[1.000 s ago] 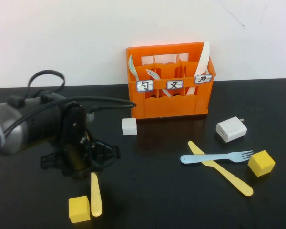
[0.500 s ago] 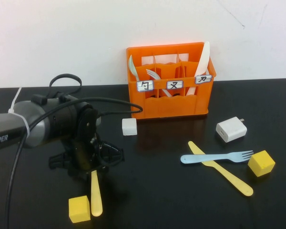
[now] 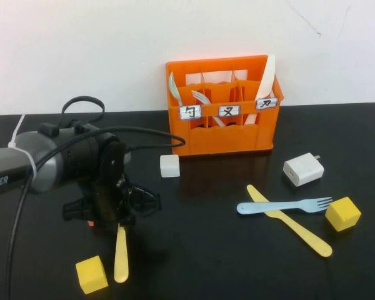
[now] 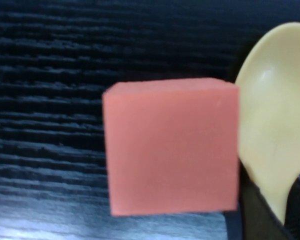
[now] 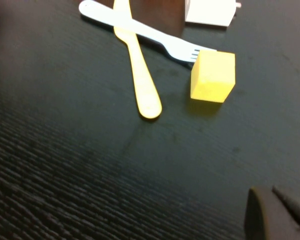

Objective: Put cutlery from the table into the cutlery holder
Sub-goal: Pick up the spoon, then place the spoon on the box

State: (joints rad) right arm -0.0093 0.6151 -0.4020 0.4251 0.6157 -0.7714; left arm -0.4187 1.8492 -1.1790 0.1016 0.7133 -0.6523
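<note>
My left gripper (image 3: 114, 219) is low over the table at the front left, shut on the bowl end of the pale yellow spoon (image 3: 120, 259). The spoon's handle points toward the front edge. In the left wrist view the spoon bowl (image 4: 275, 135) lies beside a pink cube (image 4: 170, 152). The pale yellow knife (image 3: 289, 220) and the light blue fork (image 3: 284, 205) lie crossed at the right; they also show in the right wrist view, knife (image 5: 137, 75) and fork (image 5: 150, 32). The orange cutlery holder (image 3: 224, 134) stands at the back. My right gripper (image 5: 277, 212) hovers in front of them.
White utensils stand in the holder. A white cube (image 3: 169, 165) lies in front of its left corner. A white charger block (image 3: 302, 169) sits at the right. A yellow cube (image 3: 90, 274) lies beside the spoon handle. Another yellow cube (image 3: 342, 214) touches the fork's tines.
My left arm came forward and lowered onto the spoon. The spoon handle swung a little to the left, and the front yellow cube slid left and turned.
</note>
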